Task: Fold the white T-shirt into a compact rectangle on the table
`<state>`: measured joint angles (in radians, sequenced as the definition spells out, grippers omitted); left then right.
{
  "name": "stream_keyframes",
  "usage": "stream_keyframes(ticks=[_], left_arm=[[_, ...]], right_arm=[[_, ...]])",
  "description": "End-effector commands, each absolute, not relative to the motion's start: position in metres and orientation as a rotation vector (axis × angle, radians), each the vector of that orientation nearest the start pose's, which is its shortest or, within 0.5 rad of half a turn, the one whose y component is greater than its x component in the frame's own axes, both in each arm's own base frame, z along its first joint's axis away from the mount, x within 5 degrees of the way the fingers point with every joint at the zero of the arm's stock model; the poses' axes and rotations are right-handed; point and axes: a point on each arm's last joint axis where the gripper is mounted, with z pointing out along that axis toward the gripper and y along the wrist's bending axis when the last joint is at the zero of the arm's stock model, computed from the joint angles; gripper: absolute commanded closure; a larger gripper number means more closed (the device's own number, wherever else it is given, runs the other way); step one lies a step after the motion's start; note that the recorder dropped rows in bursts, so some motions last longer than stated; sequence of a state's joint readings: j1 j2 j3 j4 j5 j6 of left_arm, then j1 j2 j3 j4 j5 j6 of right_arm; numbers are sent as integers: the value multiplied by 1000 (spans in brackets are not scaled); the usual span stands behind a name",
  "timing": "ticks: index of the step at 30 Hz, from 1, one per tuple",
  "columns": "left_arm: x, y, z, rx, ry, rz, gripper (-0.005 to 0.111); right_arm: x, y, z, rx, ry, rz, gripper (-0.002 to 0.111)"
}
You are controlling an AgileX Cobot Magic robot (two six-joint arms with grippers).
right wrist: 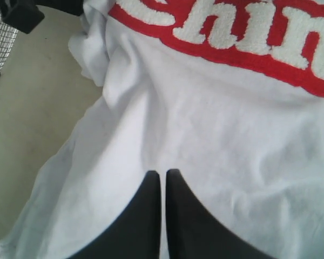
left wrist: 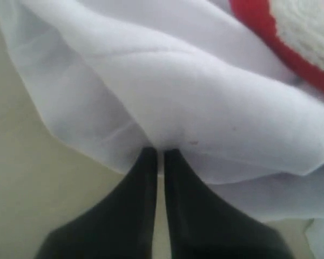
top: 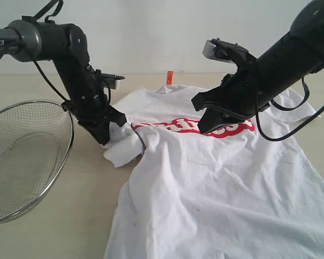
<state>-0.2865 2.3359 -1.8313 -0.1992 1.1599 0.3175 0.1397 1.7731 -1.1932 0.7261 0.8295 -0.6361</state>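
white t-shirt (top: 205,183), rumpled, red-banded chest

We see the left gripper (top: 109,139) tipped downward, its closed tip pinching the bunched sleeve (top: 124,152) of the white T-shirt (top: 216,183). The cloth is gathered just under and beside its fingers. On that gripper's outer side, close to its arm, the wire-mesh basket (top: 70,135) sits on the table (top: 70,226). The right gripper (top: 205,128) hangs closed above the chest, its tip just over the red band (top: 235,129), which runs from under it toward the left gripper. Beyond both grippers, at the collar, an orange tag (top: 170,77) stands up. The wrinkled shirt body spreads out on the near side of both tools.
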Motion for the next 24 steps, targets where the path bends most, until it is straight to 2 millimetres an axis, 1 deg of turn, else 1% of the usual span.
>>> stream_keyframes(ticks=[1, 4, 7, 11, 14, 20, 24], left_arm=[[443, -147, 132, 778, 3007, -241, 102], [447, -143, 130, 772, 3024, -159, 102], [450, -141, 125, 786, 3056, -116, 102], [451, -142, 119, 792, 3077, -116, 102], [452, -142, 119, 794, 3070, -108, 102], [455, -131, 119, 798, 3066, 82, 102], [459, -129, 122, 791, 3040, 136, 102]], right_arm=[[346, 95, 223, -471, 2631, 715, 109], [346, 95, 223, -471, 2631, 715, 109], [346, 95, 223, -471, 2631, 715, 109], [346, 95, 223, -471, 2631, 715, 109], [346, 94, 223, -469, 2629, 712, 109], [346, 94, 223, -469, 2629, 712, 109], [346, 94, 223, -469, 2629, 712, 109]])
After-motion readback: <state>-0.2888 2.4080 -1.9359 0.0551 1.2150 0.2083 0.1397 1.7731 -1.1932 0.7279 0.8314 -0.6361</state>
